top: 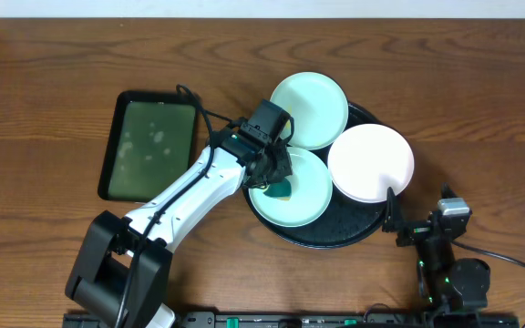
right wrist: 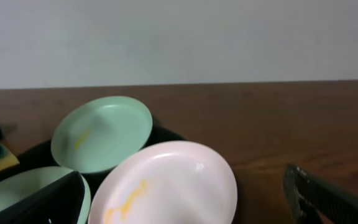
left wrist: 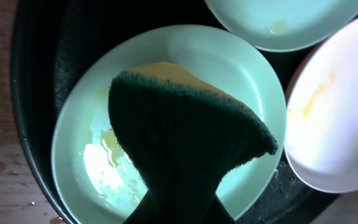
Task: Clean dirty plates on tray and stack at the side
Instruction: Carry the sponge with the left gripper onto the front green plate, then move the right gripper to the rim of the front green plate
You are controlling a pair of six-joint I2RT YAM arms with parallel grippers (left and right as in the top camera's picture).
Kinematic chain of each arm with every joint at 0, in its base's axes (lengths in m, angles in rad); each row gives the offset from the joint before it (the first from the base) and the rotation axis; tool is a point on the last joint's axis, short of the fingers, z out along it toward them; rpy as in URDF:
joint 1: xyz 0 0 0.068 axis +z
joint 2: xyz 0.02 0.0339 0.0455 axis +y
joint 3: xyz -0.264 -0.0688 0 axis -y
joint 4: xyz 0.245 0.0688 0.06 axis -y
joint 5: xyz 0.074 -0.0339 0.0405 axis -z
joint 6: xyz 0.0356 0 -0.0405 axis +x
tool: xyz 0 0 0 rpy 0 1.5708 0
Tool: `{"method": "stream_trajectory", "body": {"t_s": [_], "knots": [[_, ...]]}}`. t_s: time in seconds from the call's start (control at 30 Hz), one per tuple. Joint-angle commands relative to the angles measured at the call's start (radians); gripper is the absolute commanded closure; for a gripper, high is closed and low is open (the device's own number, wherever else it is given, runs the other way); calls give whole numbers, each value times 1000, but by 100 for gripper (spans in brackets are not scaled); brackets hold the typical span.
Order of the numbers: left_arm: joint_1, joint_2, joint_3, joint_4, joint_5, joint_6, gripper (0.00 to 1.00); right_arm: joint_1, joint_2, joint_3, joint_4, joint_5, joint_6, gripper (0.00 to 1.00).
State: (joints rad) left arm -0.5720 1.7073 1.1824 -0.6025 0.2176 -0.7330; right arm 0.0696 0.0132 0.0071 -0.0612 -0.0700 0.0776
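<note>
Three plates lie on the round black tray (top: 358, 230). My left gripper (top: 276, 178) is shut on a green and yellow sponge (left wrist: 185, 137), pressed on the near mint plate (top: 310, 202), which looks wet and smeared in the left wrist view (left wrist: 241, 74). A second mint plate (top: 310, 107) with a yellow smear lies behind, also in the right wrist view (right wrist: 104, 130). The white plate (top: 372, 162) has a yellow smear (right wrist: 166, 180). My right gripper (right wrist: 185, 214) is open, low by the tray's right side, just short of the white plate.
A rectangular dark green tray (top: 149, 146) with wet marks lies left of the black tray. Brown wooden table (top: 53, 73) all around. A pale wall stands behind in the right wrist view (right wrist: 179, 37).
</note>
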Motion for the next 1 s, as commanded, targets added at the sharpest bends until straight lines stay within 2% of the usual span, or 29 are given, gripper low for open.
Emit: {"method": "stream_trajectory", "body": {"t_s": [0.0, 0.07, 0.17, 0.27, 0.33, 0.37, 0.43, 0.47, 0.57, 0.7, 0.73, 0.8, 0.87, 0.97], "knots": [[-3, -13, 1, 5, -39, -2, 93, 10, -2, -2, 140, -10, 45, 1], [-9, -13, 1, 10, -40, -2, 92, 10, -2, -2, 233, -212, 242, 1], [-10, -13, 1, 10, -40, -2, 93, 11, -2, -2, 310, -462, 456, 1], [-10, -13, 1, 10, -39, -2, 93, 7, -2, 0, 532, -447, 638, 1], [-10, -13, 1, 6, -39, -2, 93, 6, -2, 24, 734, -443, 649, 1], [-10, -13, 1, 6, -39, -2, 93, 3, -2, 53, 772, -436, 627, 1], [-10, -13, 1, 5, -34, -2, 92, -7, 7, 169, 675, -432, 562, 1], [-10, -13, 1, 5, -34, -2, 93, -12, 20, 236, 574, -432, 520, 1], [-10, -13, 1, 6, -35, -2, 93, -31, 135, 526, 146, -420, 356, 1], [-10, -13, 1, 6, -35, -2, 93, -47, 426, 963, -393, -420, 155, 1], [-10, -13, 1, 6, -35, -2, 93, -47, 537, 1107, -576, -421, 84, 1], [-10, -13, 1, 5, -34, -2, 93, -47, 693, 1291, -813, -462, 3, 1], [-10, -13, 1, 6, -35, -2, 93, -46, 827, 1427, -980, -541, -29, 1], [-10, -13, 1, 5, -35, -2, 93, -46, 972, 1526, -1057, -690, 1, 1]]}}
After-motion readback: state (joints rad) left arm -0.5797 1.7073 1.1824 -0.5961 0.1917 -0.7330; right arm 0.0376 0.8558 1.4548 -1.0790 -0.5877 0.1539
